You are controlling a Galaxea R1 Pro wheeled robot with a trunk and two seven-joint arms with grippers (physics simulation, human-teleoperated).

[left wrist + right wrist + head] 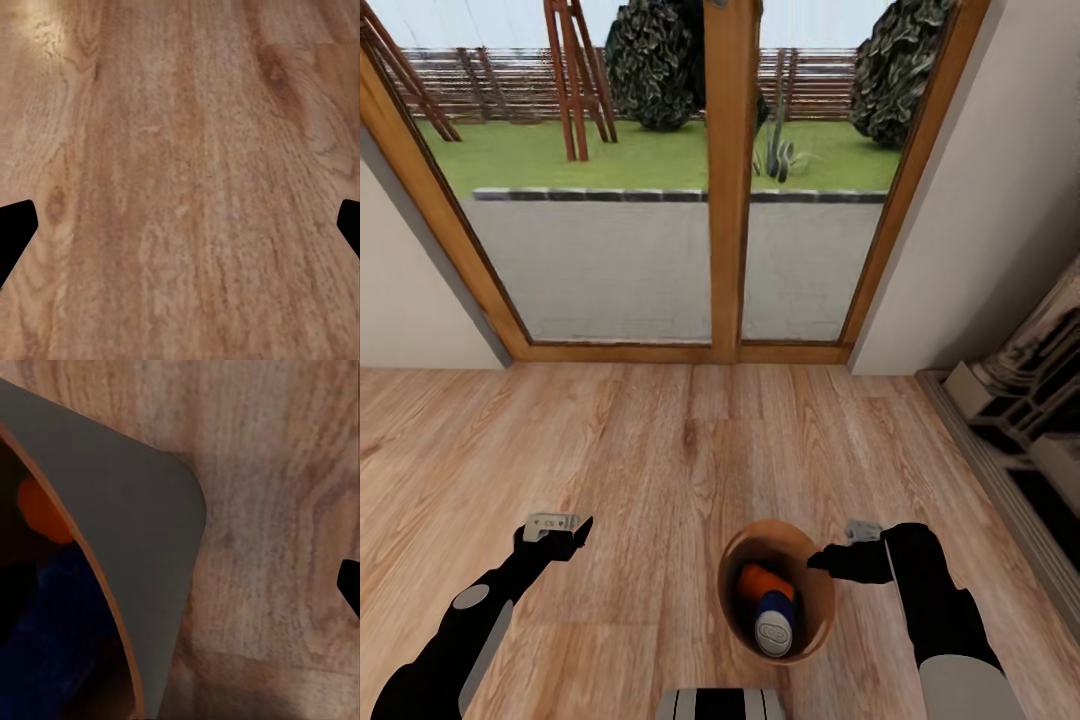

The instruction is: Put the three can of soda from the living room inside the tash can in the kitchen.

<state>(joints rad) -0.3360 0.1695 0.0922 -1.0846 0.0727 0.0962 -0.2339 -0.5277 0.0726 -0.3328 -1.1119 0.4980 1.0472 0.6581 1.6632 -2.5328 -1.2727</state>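
Standing on the wood-plank floor [660,450], the bin [812,610] is sitting low in the head view, just ahead of the robot's trunk and slightly toward its right side. Its brown inside is showing an orange can [762,580] and a dark blue can [774,622] with a pale top, lying together and touching. A third can is not discernible. The blue can's pale end is carrying a mark too small to read.

Open floor is stretching ahead of the bin up to the wood-framed glass doors [732,180], with a paved strip and lawn beyond the glass. A pale wall [1000,200] is closing the right side, and a dark stepped surround [1020,400] is running along the floor edge there. Floor to the left of the bin is lying open.

The left gripper [565,525] is hanging over bare floor, well apart from the bin, arm angled inward; in the left wrist view the dark fingertips [16,232] are sitting at opposite borders, so the jaws are standing wide with nothing between them. The right gripper [840,550] is reaching in from the right with its tip at the bin's rim. In the right wrist view the bin's grey wall [127,517] is lying beside one fingertip [351,585]; whether these jaws are gripping the rim, I cannot tell.
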